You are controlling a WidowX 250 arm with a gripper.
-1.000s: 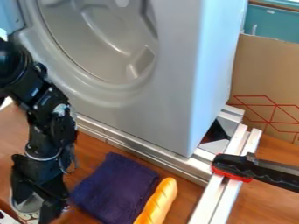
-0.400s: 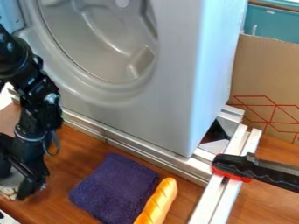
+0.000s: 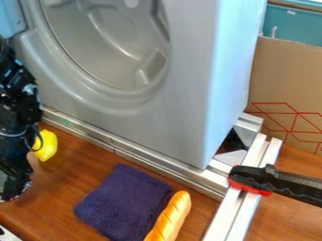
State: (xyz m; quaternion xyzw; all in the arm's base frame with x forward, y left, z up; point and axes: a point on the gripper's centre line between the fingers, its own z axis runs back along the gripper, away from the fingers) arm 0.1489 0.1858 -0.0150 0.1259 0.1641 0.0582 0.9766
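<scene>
Reference landmark: the purple towel (image 3: 125, 204), which lies flat on the wooden desk (image 3: 69, 183). The robot arm (image 3: 14, 110) hangs down to the left of the towel, at the view's left edge. Its claw (image 3: 7, 192) is at the lower end, left of the towel and well apart from it. The claw is closed around a silver-grey can (image 3: 3, 182) – the view's edge cuts off part of this item, so its full shape cannot be told. One finger stands along the can's right side.

Component positions relative to the towel:

- Baguette (image 3: 170, 219): directly right, just beside the towel's edge, lying at a slant.
- Yellow object (image 3: 45, 145): up and to the left, on the desk beside the arm, which partly covers it; exact type cannot be told.
- Grey washing machine (image 3: 182, 94): behind the towel, with a round recess in its front face.
- Metal rail (image 3: 138, 155): between the towel and the machine, running along the machine's front base.
- Pair of metal bars (image 3: 242, 216): right of the towel, beyond the baguette.
- Black handle with red trim (image 3: 258, 179): right and slightly up, lying across the bars.
- Cardboard panel (image 3: 283, 75): far up and to the right, marked with red lines – a teal bin (image 3: 299, 26) stands behind it.
</scene>
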